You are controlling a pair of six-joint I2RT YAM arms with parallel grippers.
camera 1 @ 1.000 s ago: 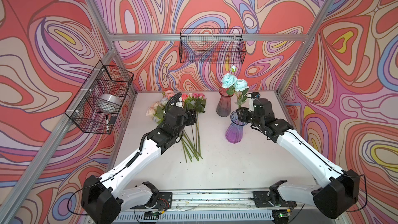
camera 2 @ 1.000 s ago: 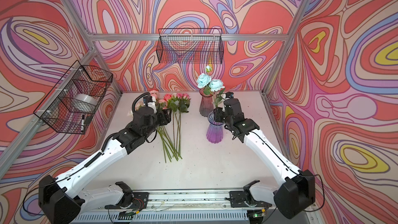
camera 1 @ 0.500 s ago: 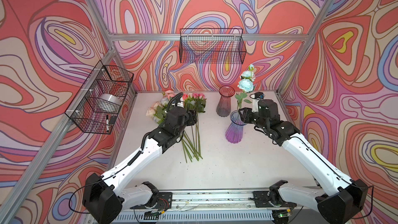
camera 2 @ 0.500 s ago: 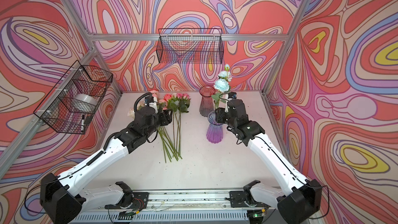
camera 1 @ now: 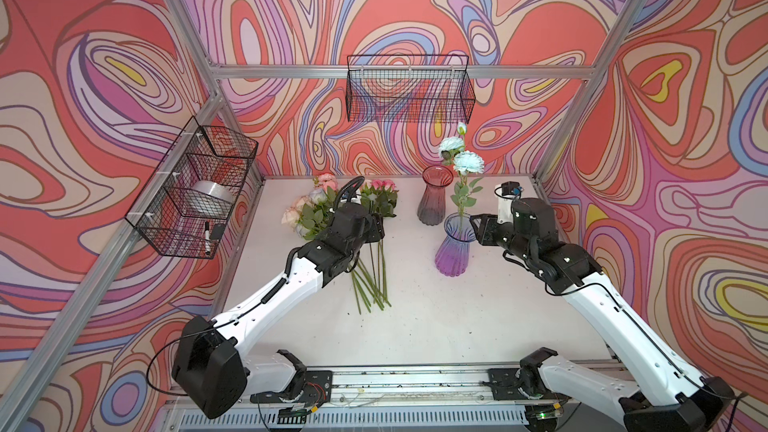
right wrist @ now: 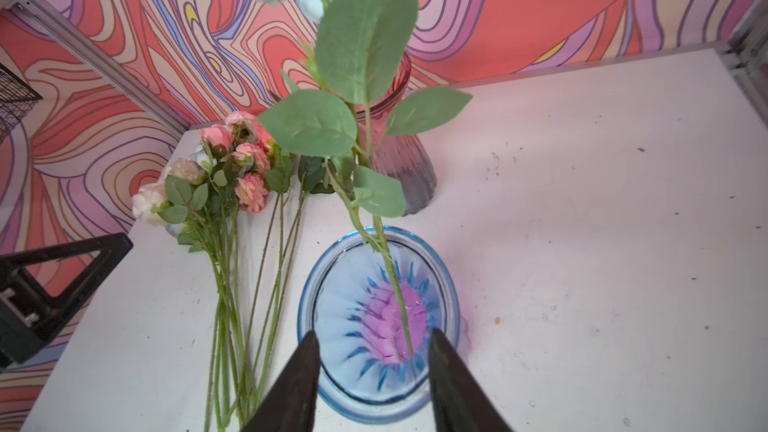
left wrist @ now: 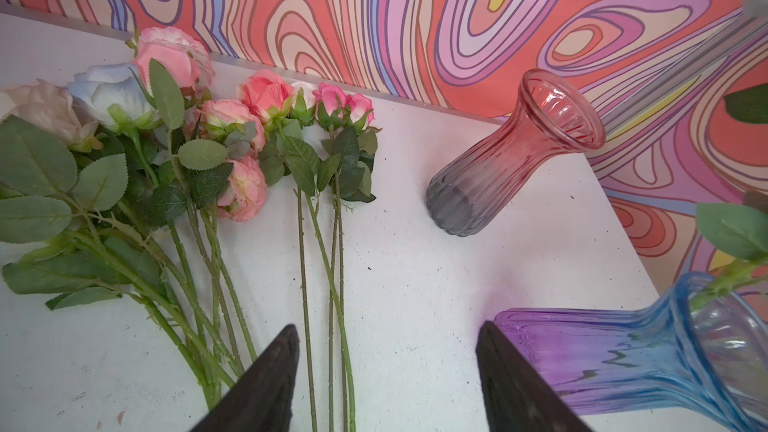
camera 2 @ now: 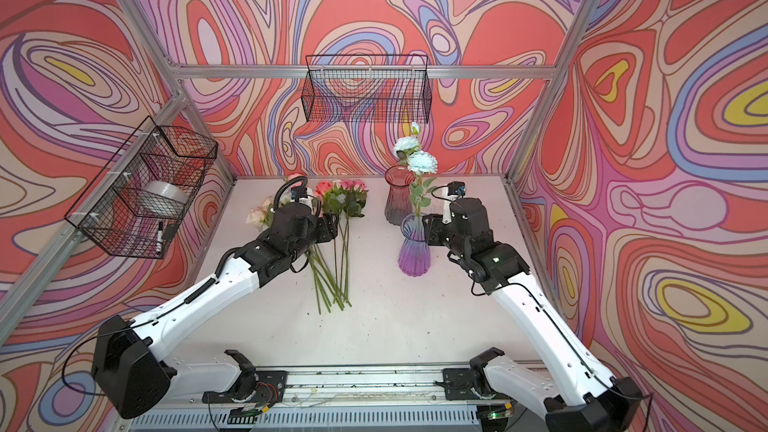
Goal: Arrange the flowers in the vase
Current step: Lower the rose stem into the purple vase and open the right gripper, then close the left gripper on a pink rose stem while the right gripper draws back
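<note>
Blue flower [camera 1: 467, 162] dropped into purple vase [camera 1: 453, 249]; I see right gripper [right wrist: 372, 333] open, left gripper [left wrist: 388, 324] open over loose flowers [left wrist: 199, 151].

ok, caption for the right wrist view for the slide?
Right gripper open at the blue vase, one flower stem standing inside; other flowers lie on the table.

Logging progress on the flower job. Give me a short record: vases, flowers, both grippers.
blue-purple vase: upright, holds the pale blue flower
pink vase: upright, empty, behind the blue-purple vase
loose flowers: lying bunched on the table, left side
left gripper: open, above the loose stems
right gripper: open, at the blue-purple vase's rim, holding nothing
</note>
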